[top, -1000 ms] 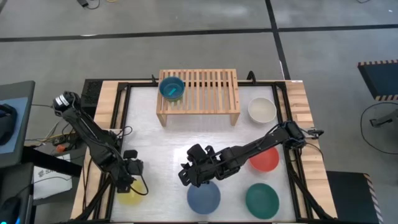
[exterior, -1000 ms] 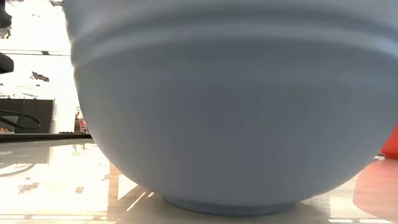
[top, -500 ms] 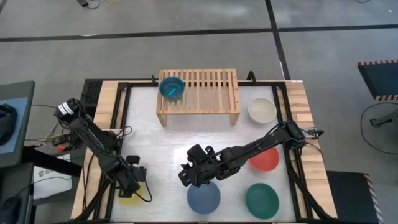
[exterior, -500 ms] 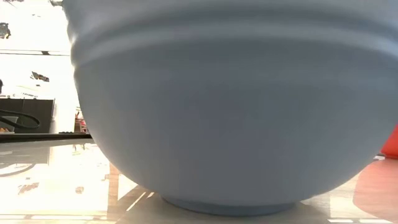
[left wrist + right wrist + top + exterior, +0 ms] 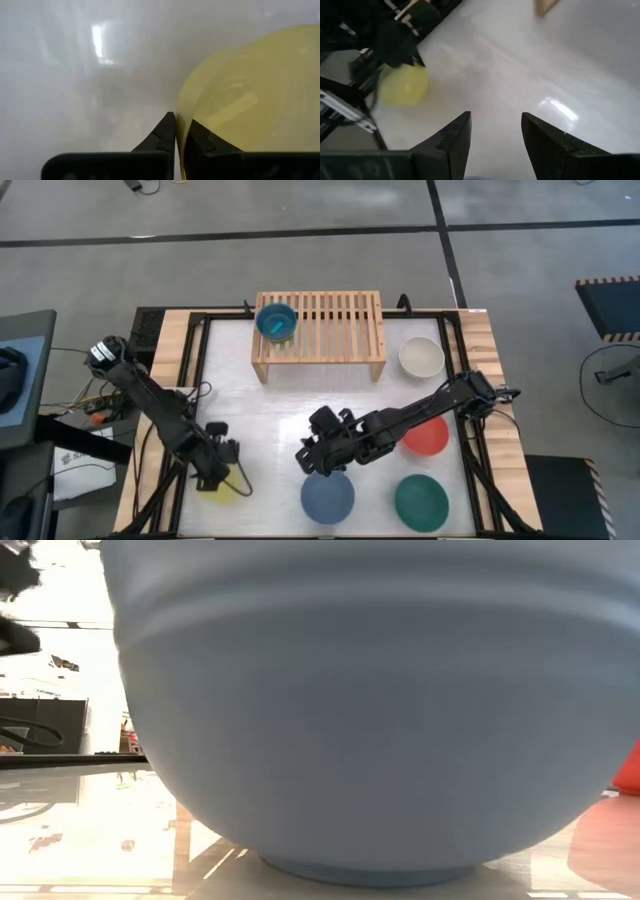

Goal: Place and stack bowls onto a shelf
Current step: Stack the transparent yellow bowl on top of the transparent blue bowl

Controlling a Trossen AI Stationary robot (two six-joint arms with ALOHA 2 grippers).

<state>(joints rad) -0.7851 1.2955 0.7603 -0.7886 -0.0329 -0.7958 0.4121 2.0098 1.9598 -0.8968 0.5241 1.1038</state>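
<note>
White tabletop (image 5: 270, 415), left hand (image 5: 180, 134) clamped on yellow bowl (image 5: 250, 95) rim.

Changes since one second ago. The left gripper (image 5: 222, 477) now sits closed, down on the yellow bowl (image 5: 225, 488), its fingers (image 5: 167, 134) pinching the bowl's rim. The right gripper (image 5: 312, 463) lies slightly farther right, just above the slate blue bowl (image 5: 328, 498), its fingers (image 5: 454, 137) spread apart.
</note>
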